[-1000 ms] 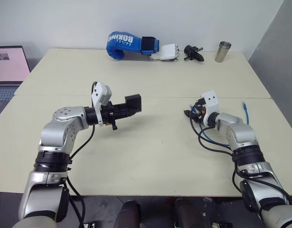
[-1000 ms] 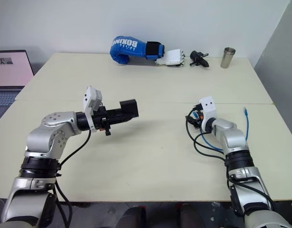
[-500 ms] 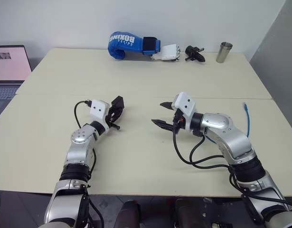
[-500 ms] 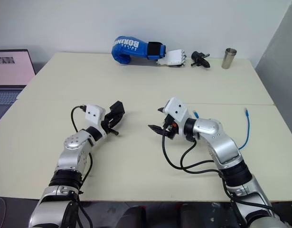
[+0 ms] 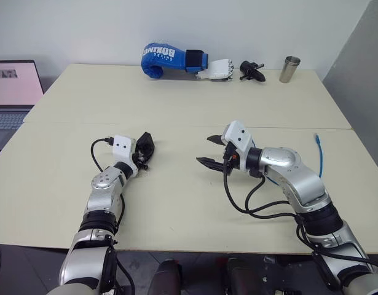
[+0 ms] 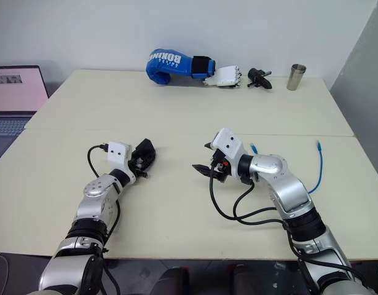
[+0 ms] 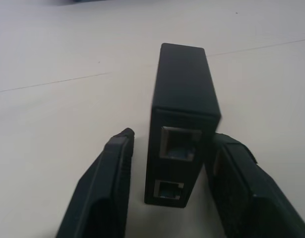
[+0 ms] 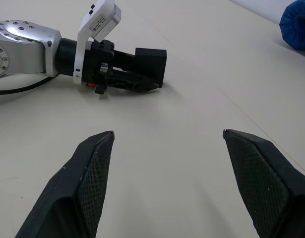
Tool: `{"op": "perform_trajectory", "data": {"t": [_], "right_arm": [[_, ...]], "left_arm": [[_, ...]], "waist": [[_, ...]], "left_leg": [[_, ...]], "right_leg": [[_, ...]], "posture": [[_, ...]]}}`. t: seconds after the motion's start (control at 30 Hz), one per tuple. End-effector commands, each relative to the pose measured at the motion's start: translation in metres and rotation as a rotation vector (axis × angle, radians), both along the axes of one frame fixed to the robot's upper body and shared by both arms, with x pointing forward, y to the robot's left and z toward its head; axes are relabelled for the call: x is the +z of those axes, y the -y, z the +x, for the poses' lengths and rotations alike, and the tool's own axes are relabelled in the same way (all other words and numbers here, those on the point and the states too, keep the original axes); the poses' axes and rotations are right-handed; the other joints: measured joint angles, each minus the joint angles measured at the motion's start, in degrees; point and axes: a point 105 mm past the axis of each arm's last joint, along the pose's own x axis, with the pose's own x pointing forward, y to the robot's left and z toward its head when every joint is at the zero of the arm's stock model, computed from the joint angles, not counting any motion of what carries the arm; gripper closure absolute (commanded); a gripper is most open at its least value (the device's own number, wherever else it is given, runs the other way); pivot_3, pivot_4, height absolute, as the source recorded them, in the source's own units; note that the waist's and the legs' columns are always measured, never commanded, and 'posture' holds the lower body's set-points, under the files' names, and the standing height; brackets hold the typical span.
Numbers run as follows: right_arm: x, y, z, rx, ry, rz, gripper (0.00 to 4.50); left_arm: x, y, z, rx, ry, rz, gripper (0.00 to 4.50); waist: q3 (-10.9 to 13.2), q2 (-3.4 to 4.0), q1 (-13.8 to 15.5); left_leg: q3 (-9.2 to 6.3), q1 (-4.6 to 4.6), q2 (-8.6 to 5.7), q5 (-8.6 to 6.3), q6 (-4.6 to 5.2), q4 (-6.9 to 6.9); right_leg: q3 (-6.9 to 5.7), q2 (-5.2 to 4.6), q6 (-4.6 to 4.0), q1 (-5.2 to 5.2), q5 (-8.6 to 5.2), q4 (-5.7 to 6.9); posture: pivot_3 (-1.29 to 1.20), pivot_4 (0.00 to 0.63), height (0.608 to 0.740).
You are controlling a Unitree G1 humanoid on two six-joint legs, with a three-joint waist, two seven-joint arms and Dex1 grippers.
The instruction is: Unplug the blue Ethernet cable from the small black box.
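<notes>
We look down on the pale table (image 5: 195,104), which carries everything here. At its 12 o'clock edge lies a blue boxing glove (image 5: 170,59), with a white robotic hand (image 5: 216,67), a small black part (image 5: 251,69) and a steel cup (image 5: 289,67) trailing off toward 1 o'clock; a laptop (image 5: 13,92) sits off at 10 o'clock. Our right gripper (image 5: 213,150) hovers near the table's centre with its fingers spread wide, holding nothing. Our left gripper (image 5: 144,152) is at about 8 o'clock of the centre, its fingers (image 7: 105,193) parted on either side of the small black box (image 7: 182,134), which stands on edge on the table, both ports empty. The blue Ethernet cable (image 5: 319,157) lies free at 3 o'clock, well apart from the box.
</notes>
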Motion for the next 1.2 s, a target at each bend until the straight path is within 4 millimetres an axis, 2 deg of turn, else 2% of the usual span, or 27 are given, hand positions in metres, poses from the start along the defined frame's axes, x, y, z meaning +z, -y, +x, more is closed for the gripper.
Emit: {"op": "perform_trajectory", "data": {"t": [0.03,0.17,0.27,0.4,0.5,0.67,0.77,0.9,1.07,1.2], "right_arm": [[0.015,-0.002,-0.005,0.021,0.049,0.024,0.77],[0.017,-0.002,-0.005,0.024,0.051,0.027,0.77],[0.019,-0.003,-0.006,0.025,0.052,0.031,0.77],[0.026,0.002,-0.009,0.021,0.055,0.047,0.77],[0.031,0.008,-0.012,0.009,0.051,0.064,0.77],[0.040,0.022,-0.016,-0.017,0.022,0.119,0.77],[0.045,0.034,-0.021,-0.022,0.009,0.135,0.77],[0.049,0.061,-0.032,-0.022,0.045,0.098,0.77],[0.047,0.096,-0.044,0.011,0.041,0.000,0.77],[0.047,0.114,-0.047,0.018,0.006,-0.061,0.77]], "left_arm": [[-0.005,-0.007,-0.001,0.030,-0.023,-0.009,1.21],[0.001,-0.010,-0.002,0.038,-0.002,0.010,0.39],[0.010,-0.013,-0.004,0.041,0.027,0.023,0.39],[0.037,-0.019,-0.012,0.051,0.101,0.082,0.39],[0.055,-0.017,-0.023,0.010,0.145,0.132,0.39],[0.066,-0.019,-0.032,-0.023,0.129,0.214,0.39],[0.074,-0.018,-0.038,-0.087,0.103,0.230,0.39],[0.095,-0.010,-0.055,-0.288,0.058,0.250,0.39],[0.108,-0.020,-0.075,-0.472,-0.064,0.350,0.39],[0.115,-0.028,-0.080,-0.529,-0.107,0.394,0.39]], "waist": [[0.0,0.00,-0.1],[0.0,0.00,-0.1],[0.0,0.00,-0.2],[0.0,0.00,-0.3],[0.0,0.00,-0.2],[0.0,0.00,0.0],[0.0,0.00,0.0],[0.0,-0.01,0.0],[0.0,0.03,-0.2],[0.0,0.04,-0.3]], "left_leg": [[0.00,0.01,0.00,0.00,0.00,0.00],[0.00,0.03,0.01,0.00,0.00,0.00],[0.00,0.04,0.01,0.00,0.00,0.00],[0.01,0.03,0.04,0.00,0.00,-0.02],[-0.01,-0.01,0.06,0.00,0.00,-0.03],[-0.01,0.00,0.02,0.00,-0.01,-0.02],[-0.01,0.00,0.03,0.00,-0.01,-0.02],[-0.01,-0.03,0.04,0.00,-0.01,-0.05],[0.05,0.01,0.04,0.00,0.00,-0.11],[0.06,0.02,0.08,-0.01,0.01,-0.14]], "right_leg": [[0.00,0.00,0.00,0.00,0.00,0.01],[0.00,0.01,0.00,0.00,0.00,0.06],[0.01,0.01,0.00,0.00,0.00,0.08],[0.03,0.02,0.00,-0.04,0.00,0.08],[0.04,0.02,-0.01,-0.08,0.00,0.08],[0.04,-0.02,-0.01,-0.03,0.00,0.06],[0.03,0.00,-0.01,-0.03,0.00,0.06],[0.01,0.01,-0.01,-0.04,-0.01,0.01],[0.04,0.03,-0.02,-0.01,-0.02,-0.10],[0.05,0.08,-0.01,-0.02,-0.02,-0.15]], "posture": [[0.00,0.150,0.740],[0.00,0.150,0.740],[0.00,0.150,0.740],[0.00,0.150,0.740],[0.00,0.150,0.740],[0.00,0.150,0.740],[0.00,0.150,0.740],[0.00,0.150,0.740],[0.00,0.150,0.740],[0.00,0.150,0.740]]}}
